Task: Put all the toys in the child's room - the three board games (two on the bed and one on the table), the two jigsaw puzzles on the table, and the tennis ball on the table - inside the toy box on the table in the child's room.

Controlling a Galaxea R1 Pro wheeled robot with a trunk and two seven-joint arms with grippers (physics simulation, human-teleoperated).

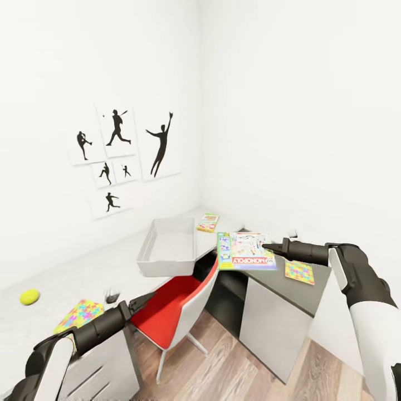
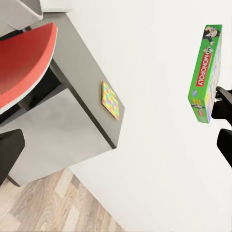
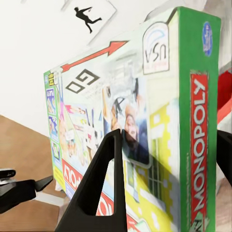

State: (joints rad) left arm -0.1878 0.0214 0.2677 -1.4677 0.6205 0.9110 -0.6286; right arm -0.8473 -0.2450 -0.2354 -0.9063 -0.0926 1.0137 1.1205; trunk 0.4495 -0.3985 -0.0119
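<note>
Right gripper (image 1: 267, 247) jaws clamped on Monopoly board game (image 1: 246, 252), mid-frame; left gripper (image 1: 142, 301) state unclear. Next: carry up-left, drop into toy box (image 1: 167, 248).

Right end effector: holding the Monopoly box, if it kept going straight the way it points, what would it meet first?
The right end effector points toward the clear toy box. With the Monopoly box leading, it would probably reach that bin's near wall first; depth is uncertain.

The head camera looks forward and down from high over the corner bench (image 1: 289, 281), the left wrist camera faces the bench's end from farther off, the right wrist camera sits tight against the game box (image 3: 145, 130), which all three views share.
</note>
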